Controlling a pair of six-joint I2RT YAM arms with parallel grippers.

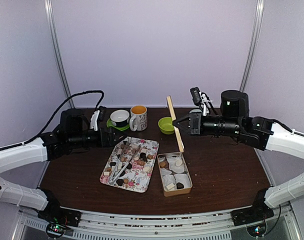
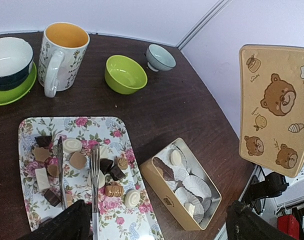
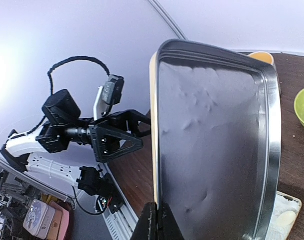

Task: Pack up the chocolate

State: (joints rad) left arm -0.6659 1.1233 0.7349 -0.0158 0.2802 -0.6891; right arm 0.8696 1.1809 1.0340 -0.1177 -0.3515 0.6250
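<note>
The chocolate (image 2: 77, 160) lay mostly on the flowered tray (image 2: 27, 125), a few pieces already in the open tin (image 2: 162, 192) just beside it on the worktop (image 1: 217, 170); we judged the packing partly done. The tongs (image 2: 94, 175) rested on the tray below the left fingers (image 2: 67, 225), which stood wide and empty. Farther back the right fingers (image 3: 154, 225) pinched the tin's lid (image 3: 212, 140) upright. Next, we thought, the lid needed turning to go on the tin.

The tin lid (image 3: 217, 140) fills your right wrist view, hiding most of the table (image 3: 297, 70); in the left wrist view, the bottom edge crops the fingers (image 2: 67, 225) of your left gripper (image 2: 158, 210).
</note>
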